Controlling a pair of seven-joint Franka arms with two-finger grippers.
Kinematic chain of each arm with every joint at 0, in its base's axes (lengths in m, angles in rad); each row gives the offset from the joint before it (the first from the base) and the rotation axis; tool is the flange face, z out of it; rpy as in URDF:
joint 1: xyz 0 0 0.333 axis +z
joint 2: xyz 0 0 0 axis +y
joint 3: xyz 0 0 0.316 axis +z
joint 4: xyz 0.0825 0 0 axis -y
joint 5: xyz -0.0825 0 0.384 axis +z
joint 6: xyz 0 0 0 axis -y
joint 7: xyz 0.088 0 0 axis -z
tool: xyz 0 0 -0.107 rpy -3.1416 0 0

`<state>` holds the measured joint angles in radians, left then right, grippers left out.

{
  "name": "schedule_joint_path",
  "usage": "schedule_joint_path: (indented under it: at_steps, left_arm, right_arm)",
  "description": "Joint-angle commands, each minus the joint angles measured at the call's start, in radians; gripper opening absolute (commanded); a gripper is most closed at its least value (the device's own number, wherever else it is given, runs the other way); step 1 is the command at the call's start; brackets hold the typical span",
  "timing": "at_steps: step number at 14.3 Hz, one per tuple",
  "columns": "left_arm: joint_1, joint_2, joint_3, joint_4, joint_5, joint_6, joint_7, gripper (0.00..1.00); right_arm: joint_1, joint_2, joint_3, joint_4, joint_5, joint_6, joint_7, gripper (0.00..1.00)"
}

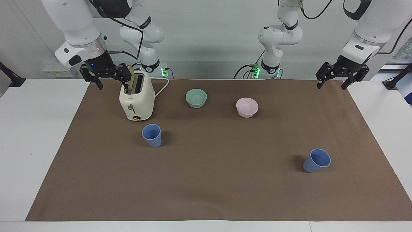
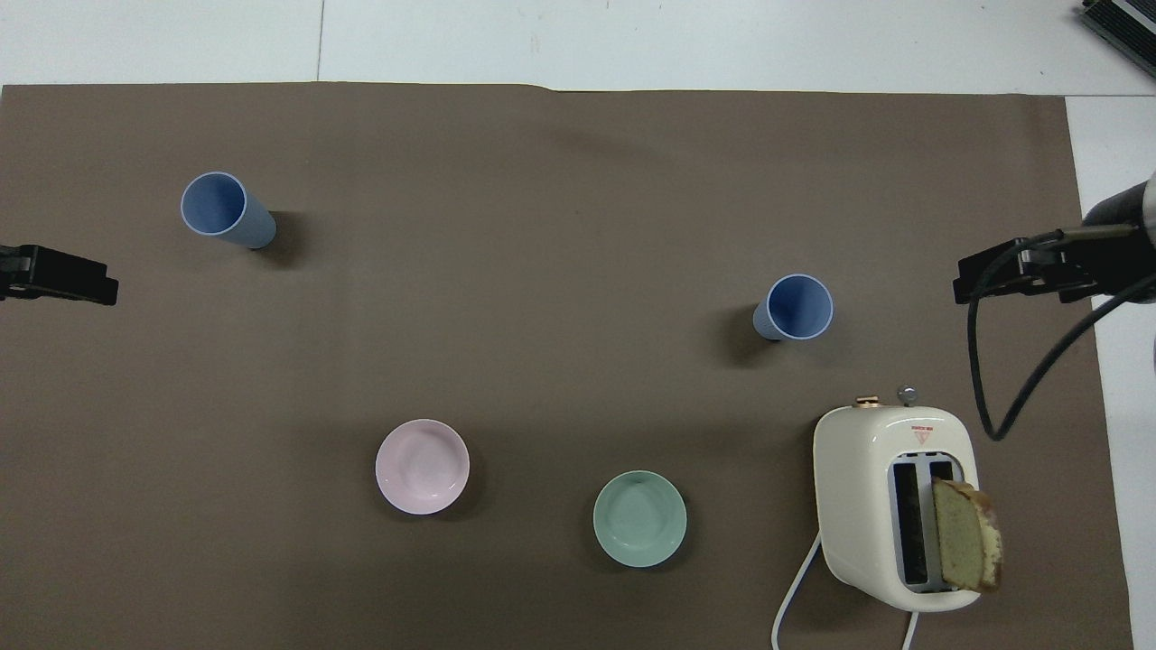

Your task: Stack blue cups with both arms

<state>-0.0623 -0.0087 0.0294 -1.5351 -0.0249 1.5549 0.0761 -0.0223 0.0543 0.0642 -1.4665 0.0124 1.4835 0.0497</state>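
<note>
Standing apart unstacked, both blue cups [image 1: 152, 135] [image 1: 316, 160] wait; left gripper [image 1: 341, 79] and right gripper [image 1: 106, 75] spread, empty.

Two blue cups [image 1: 152, 135] [image 1: 316, 160] stand on one brown mat [image 1: 219, 193]. There are two bowls, one mint-green bowl [image 1: 196, 98] and one pink bowl [image 1: 247, 107]. One cream toaster [image 1: 136, 96] holds one bread slice [image 2: 966, 546], and two robot arms show.

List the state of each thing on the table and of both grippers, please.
Blue cup beside toaster: upright, empty.
Other blue cup: upright, empty.
Toaster: bread slice sticking up.
Green bowl: empty.
Pink bowl: empty.
Left gripper: open, empty.
Right gripper: open, empty.
</note>
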Motion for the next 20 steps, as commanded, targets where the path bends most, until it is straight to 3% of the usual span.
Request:
schedule_joint_path:
  at_steps: [1,13,20]
  left_arm:
    - [-0.001,-0.005,0.001,-0.01,0.01,0.045,-0.006,1.0]
    - [0.012,0.01,0.001,-0.017,0.008,0.111,0.014,1.0]
    - [0.053,0.124,0.001,-0.037,-0.001,0.276,0.076,1.0]
  right_arm:
    - [-0.01,-0.037,0.006,-0.048,-0.011,0.009,0.009,1.0]
    - [-0.011,-0.037,0.005,-0.049,-0.011,0.021,0.007,1.0]
    - [-0.031,-0.037,0.005,-0.051,-0.008,0.023,0.006,1.0]
